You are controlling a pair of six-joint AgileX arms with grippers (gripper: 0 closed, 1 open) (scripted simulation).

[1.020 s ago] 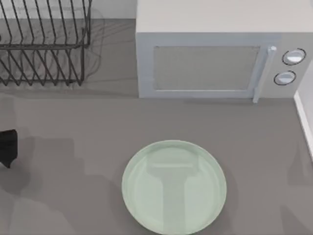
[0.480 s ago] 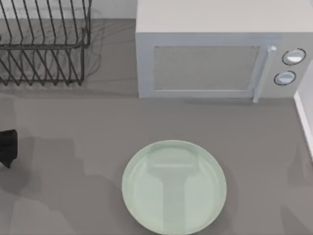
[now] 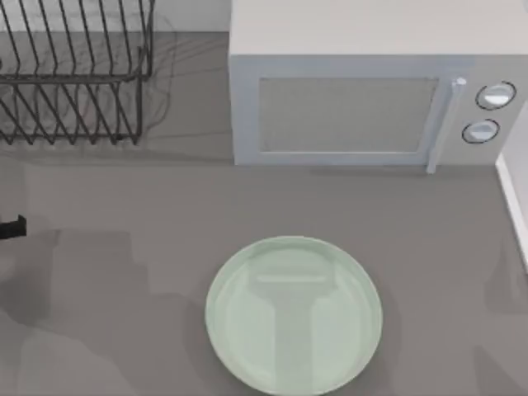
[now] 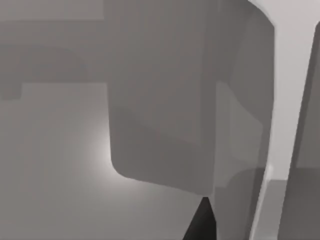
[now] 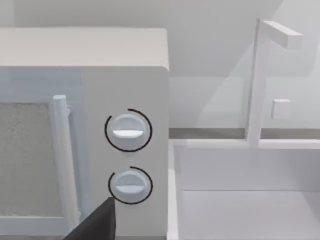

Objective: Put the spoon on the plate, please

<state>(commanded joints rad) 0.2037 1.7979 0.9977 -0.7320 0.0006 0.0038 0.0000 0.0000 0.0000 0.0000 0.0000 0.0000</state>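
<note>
A plate on the table before a microwave, with the left arm's tool barely seen at the left edge.

The pale green plate [image 3: 294,313] is seen lying flat on the grey table [image 3: 124,206], near the front edge and slightly right of the middle. No spoon is seen on it. A white microwave [image 3: 363,107] is placed behind the plate, its door handle [image 5: 62,160] and two round dials [image 5: 128,131] being shown in the right wrist view. A black wire dish rack [image 3: 74,74] is set at the back left. The left tool [image 3: 11,226] is seen at the table's left edge, well apart from the plate; whether either tool is open or closed cannot be told.
</note>
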